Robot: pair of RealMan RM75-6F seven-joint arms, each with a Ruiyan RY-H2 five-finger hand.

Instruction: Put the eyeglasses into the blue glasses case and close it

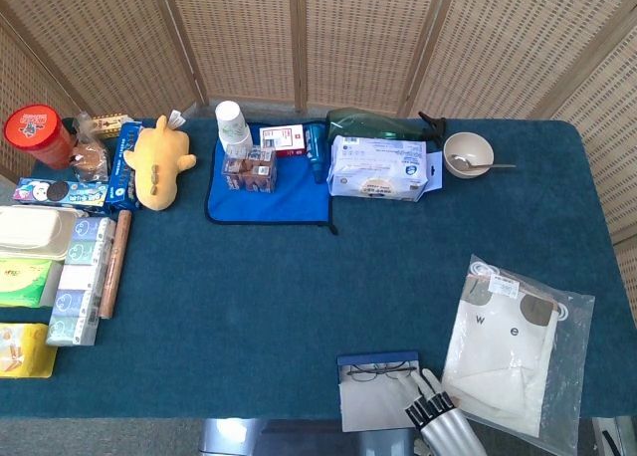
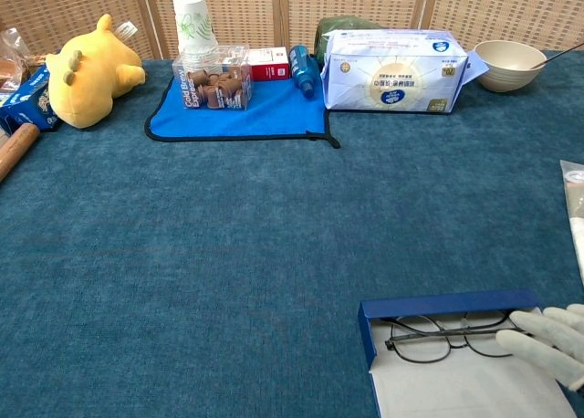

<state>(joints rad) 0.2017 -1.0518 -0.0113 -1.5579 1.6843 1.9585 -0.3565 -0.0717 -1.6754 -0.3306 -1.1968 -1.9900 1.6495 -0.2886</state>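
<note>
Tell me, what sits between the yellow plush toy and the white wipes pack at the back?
In the head view, a blue cloth mat lies between the plush and the wipes pack, carrying a paper cup and small boxes.

A dark teal tabletop (image 1: 299, 287) fills the frame. Upper centre lies a blue mat (image 1: 289, 195), a yellow plush toy (image 1: 157, 161) to its left. Far right, a clear bag (image 1: 513, 348). Bottom centre, an open blue glasses case (image 2: 461, 359).
</note>
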